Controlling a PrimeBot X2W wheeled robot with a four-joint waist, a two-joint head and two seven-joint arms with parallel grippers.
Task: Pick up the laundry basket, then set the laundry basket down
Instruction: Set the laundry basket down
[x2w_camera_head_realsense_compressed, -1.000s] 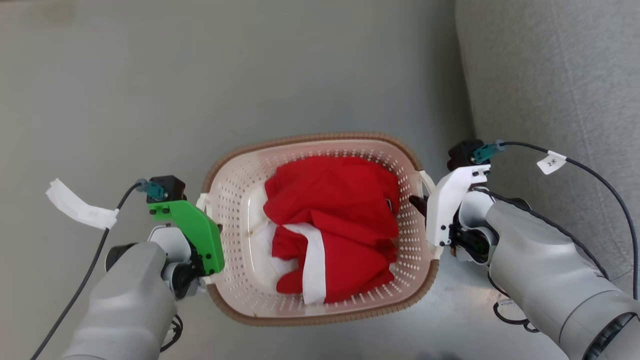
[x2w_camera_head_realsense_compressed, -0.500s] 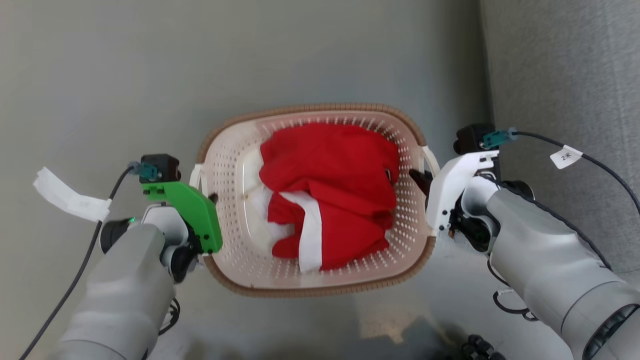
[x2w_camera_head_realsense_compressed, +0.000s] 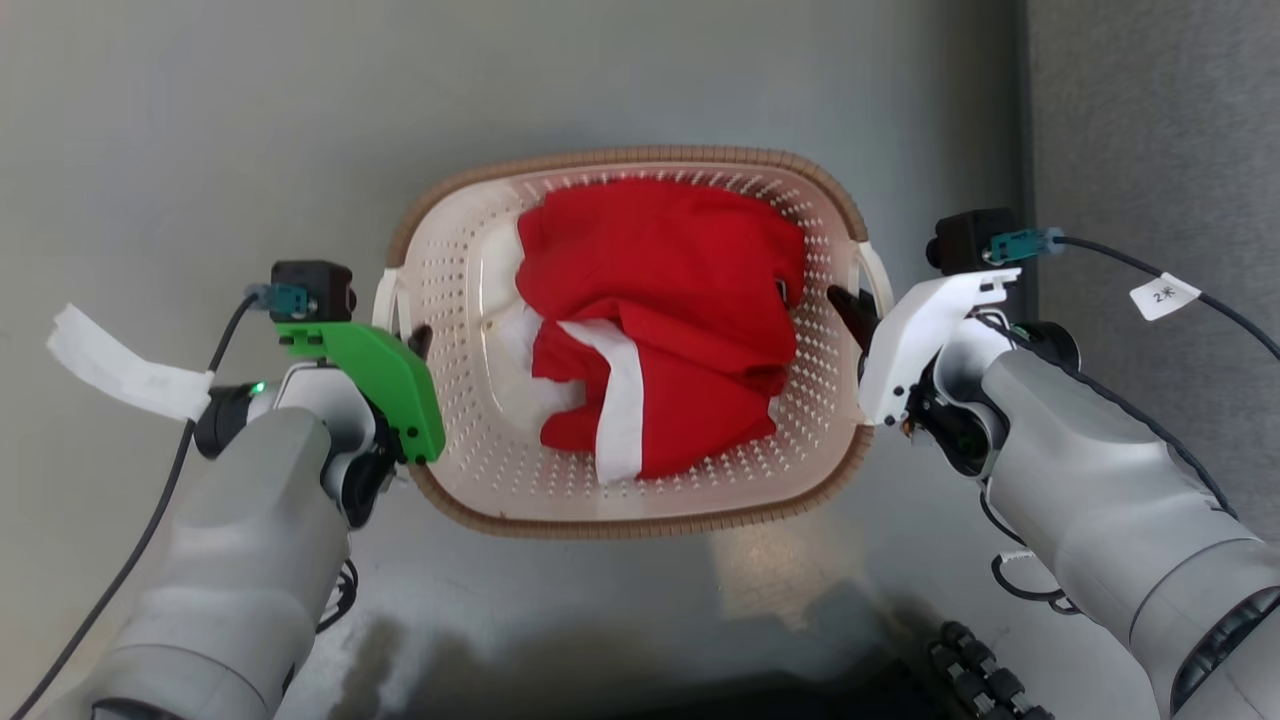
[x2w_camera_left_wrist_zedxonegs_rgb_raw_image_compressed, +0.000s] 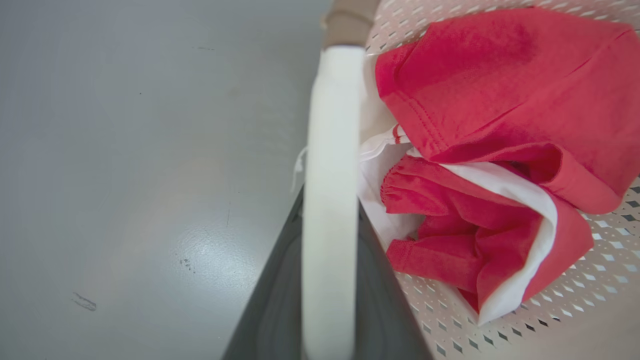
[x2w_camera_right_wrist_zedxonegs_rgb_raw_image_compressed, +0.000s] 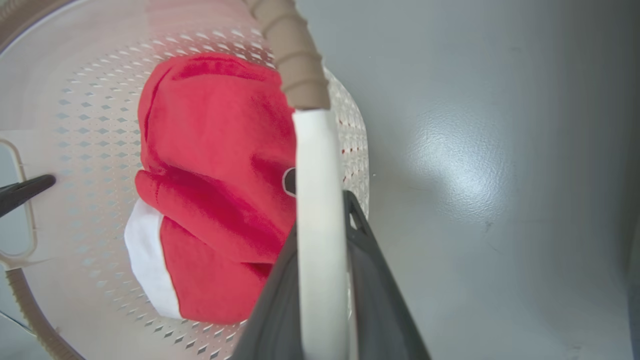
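Observation:
The laundry basket (x2w_camera_head_realsense_compressed: 620, 160) is cream perforated plastic with a brown woven rim and holds a red and white garment (x2w_camera_head_realsense_compressed: 670, 310). My left gripper (x2w_camera_head_realsense_compressed: 415, 340), under its green mount, is shut on the basket's left white handle (x2w_camera_head_realsense_compressed: 385, 300). My right gripper (x2w_camera_head_realsense_compressed: 845, 300), under its white mount, is shut on the right handle (x2w_camera_head_realsense_compressed: 875, 275). In the left wrist view the white handle (x2w_camera_left_wrist_zedxonegs_rgb_raw_image_compressed: 330, 175) runs between my dark fingers (x2w_camera_left_wrist_zedxonegs_rgb_raw_image_compressed: 270, 310). The right wrist view has the other handle (x2w_camera_right_wrist_zedxonegs_rgb_raw_image_compressed: 317, 200) between its fingers (x2w_camera_right_wrist_zedxonegs_rgb_raw_image_compressed: 380, 300). I cannot tell whether the basket's base touches the floor.
Grey floor (x2w_camera_head_realsense_compressed: 200, 120) lies all round the basket. A grey upholstered edge (x2w_camera_head_realsense_compressed: 1160, 130) rises close on the right, behind my right arm. A dark ribbed part of my base (x2w_camera_head_realsense_compressed: 980, 670) shows at the bottom right. Cables trail from both wrists.
The whole head picture has shifted, so the camera moved. The basket and both grippers sit higher in it, the upholstered edge further right. Both grips on the handles are unchanged.

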